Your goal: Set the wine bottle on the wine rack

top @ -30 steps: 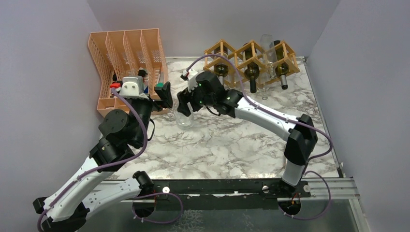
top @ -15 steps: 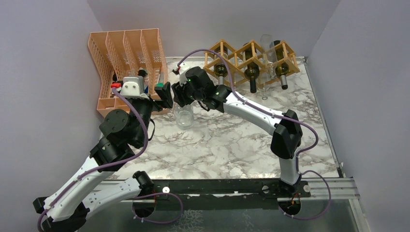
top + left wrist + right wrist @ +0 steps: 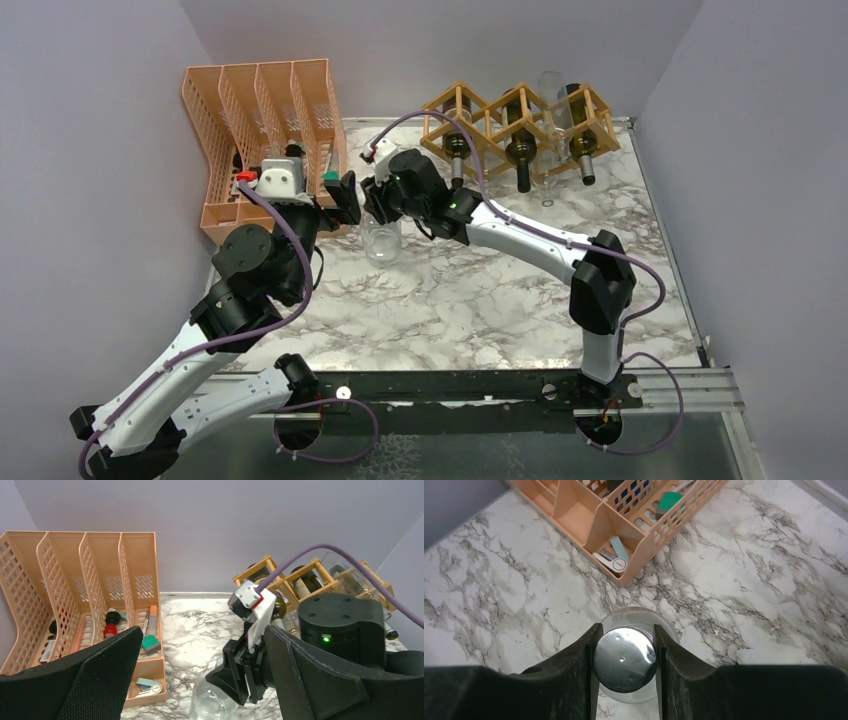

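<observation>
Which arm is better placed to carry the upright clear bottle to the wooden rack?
Right. The right gripper has its jaws against both sides of the cap of the wine bottle, and the wine rack stands on that arm's side. The left gripper is open beside the bottle and holds nothing.

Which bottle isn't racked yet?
The clear glass bottle standing upright on the table, cap pinched by the right gripper; the other bottles lie in the wine rack.
</observation>
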Available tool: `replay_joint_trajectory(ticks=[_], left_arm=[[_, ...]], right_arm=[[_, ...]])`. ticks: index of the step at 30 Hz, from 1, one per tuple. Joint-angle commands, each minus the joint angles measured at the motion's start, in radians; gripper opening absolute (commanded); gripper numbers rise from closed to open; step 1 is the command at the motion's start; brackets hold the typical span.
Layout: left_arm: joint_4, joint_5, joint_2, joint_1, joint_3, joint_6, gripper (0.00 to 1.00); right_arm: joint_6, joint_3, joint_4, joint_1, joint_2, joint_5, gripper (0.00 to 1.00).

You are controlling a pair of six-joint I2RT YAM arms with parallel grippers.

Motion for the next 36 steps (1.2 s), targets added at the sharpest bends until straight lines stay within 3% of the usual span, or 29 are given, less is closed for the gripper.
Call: replay_joint_trajectory(ticks=[1, 6, 11, 20, 28, 36], left_arm=[[-0.013, -0.021, 0.0, 0.0, -0.003, -0.014, 0.99], [-0.015, -0.014, 0.012, 0.0, -0.014, -0.03, 0.99], [-0.032, -0.048, 0.067, 0.0, -0.021, -0.059, 0.99], [-0.065, -0.04, 0.24, 0.014, -0.056, -0.203, 0.99], [-0.105, 0.27, 0.393, 0.168, -0.089, -0.355, 0.99], [-0.108, 0.568, 0.582, 0.287, -0.105, -0.394, 0.99]], right_arm=[[-0.016, -0.171, 0.066, 0.002, -0.086, 0.069, 0.11], [0.014, -0.434, 0.197, 0.002, -0.215, 0.105, 0.01], [0.077, -0.654, 0.26, 0.001, -0.377, 0.095, 0.01], [0.201, -0.84, 0.142, 0.002, -0.587, 0.039, 0.01], [0.214, -0.943, 0.089, 0.002, -0.678, 0.018, 0.01], [0.2, -1.02, 0.098, 0.002, -0.623, -0.012, 0.01]])
